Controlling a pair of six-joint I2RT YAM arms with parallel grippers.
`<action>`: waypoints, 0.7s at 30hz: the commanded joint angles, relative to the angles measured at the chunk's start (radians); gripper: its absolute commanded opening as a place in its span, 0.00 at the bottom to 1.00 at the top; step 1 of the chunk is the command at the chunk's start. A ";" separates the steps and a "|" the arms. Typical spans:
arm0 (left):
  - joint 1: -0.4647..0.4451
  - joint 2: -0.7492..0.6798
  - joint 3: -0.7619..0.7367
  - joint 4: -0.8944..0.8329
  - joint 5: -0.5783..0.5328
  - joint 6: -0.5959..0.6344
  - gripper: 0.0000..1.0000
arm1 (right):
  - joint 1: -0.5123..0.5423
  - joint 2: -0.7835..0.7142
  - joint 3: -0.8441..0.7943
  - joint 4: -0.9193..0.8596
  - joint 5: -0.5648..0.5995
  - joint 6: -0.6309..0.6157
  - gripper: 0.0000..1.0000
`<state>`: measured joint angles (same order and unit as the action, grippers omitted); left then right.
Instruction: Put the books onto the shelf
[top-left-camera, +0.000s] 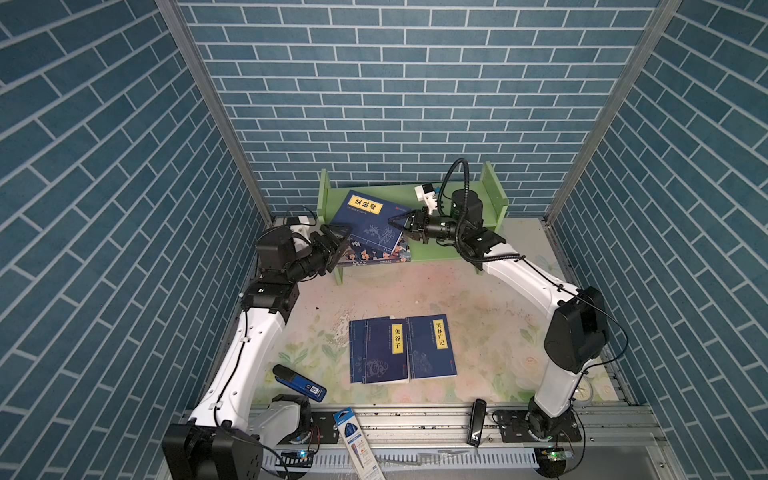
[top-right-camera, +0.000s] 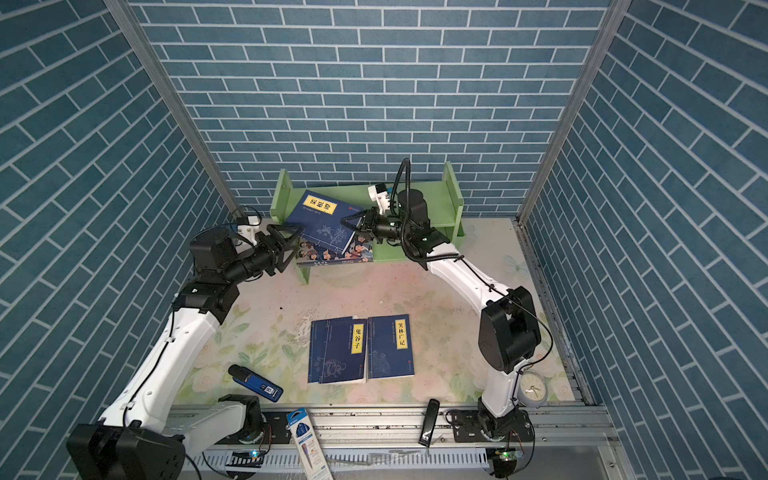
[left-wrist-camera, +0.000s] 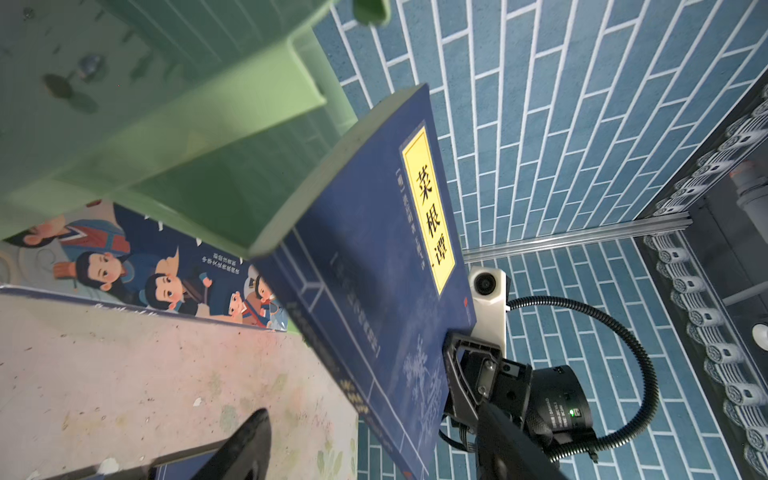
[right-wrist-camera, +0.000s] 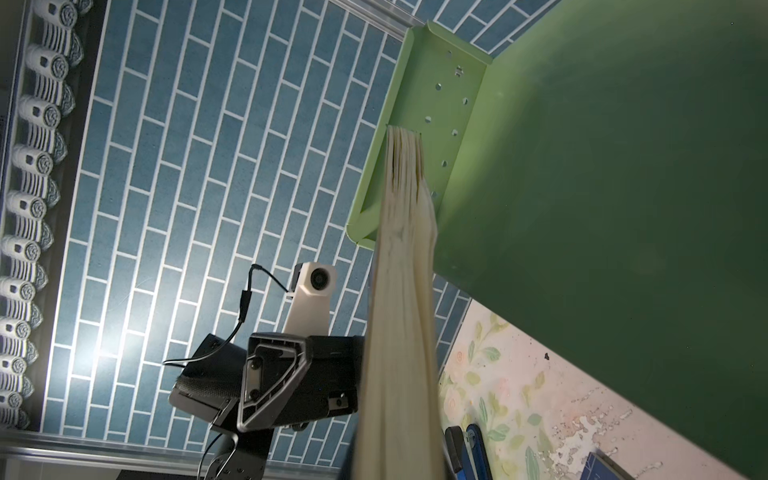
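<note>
At twelve o'clock, on the shelf (top-left-camera: 494, 187), a navy book (top-left-camera: 370, 220) leans over the cartoon book (top-left-camera: 374, 254) — right gripper (top-left-camera: 395, 220) clamped on its three-o'clock edge, left gripper (top-left-camera: 338, 239) agape, empty. Looks light, floppy — hold near the spine.

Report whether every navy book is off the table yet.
No: navy books lie flat on the table, well in front of the shelf.

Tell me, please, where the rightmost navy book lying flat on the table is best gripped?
That navy book lies flat with its left edge against the neighbouring book. I would pinch its free right long edge, bringing the right pincer, once free, in low from the right.
</note>
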<state>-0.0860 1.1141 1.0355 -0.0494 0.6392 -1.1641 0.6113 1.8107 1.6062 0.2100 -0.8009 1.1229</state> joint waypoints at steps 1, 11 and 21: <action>-0.020 0.002 -0.017 0.137 0.018 -0.023 0.79 | -0.007 -0.057 -0.009 0.112 -0.050 0.048 0.02; -0.063 0.027 0.002 0.175 0.001 -0.073 0.41 | -0.005 -0.085 -0.070 0.193 -0.141 0.129 0.04; -0.064 0.041 0.029 0.199 -0.036 -0.084 0.00 | -0.005 -0.122 -0.122 0.197 -0.058 0.126 0.59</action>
<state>-0.1490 1.1442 1.0306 0.1032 0.6266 -1.2675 0.6041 1.7618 1.5082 0.3557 -0.8879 1.2644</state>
